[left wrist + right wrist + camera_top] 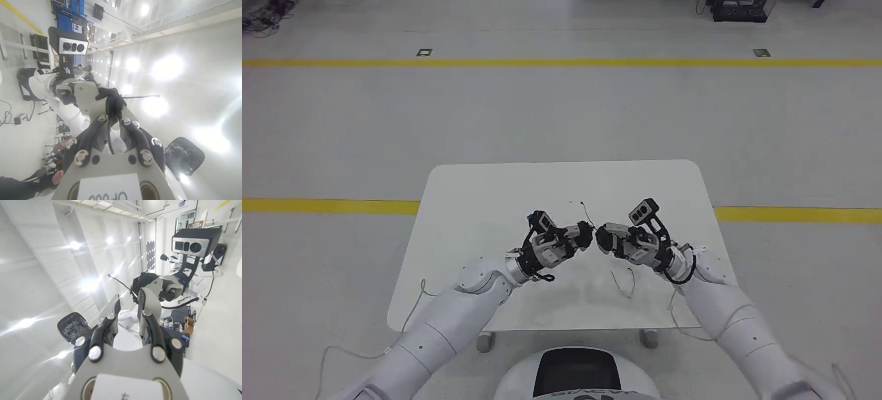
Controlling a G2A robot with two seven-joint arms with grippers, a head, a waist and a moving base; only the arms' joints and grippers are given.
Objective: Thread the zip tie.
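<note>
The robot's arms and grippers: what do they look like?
The left arm and right arm are glossy white shells trailing thin cables. The left gripper and right gripper have grey bodies, black linkage bars with silver rivets, ribbed dark finger pads, and a silver-faced black camera box.

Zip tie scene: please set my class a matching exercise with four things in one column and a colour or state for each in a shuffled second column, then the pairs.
Things
1. zip tie
2. table
3. floor lines
4. left gripper

Colour or state
A. yellow
B. shut on the tie
C. thin and black
D. white

Pairs: 1-C, 2-D, 3-A, 4-B
</note>
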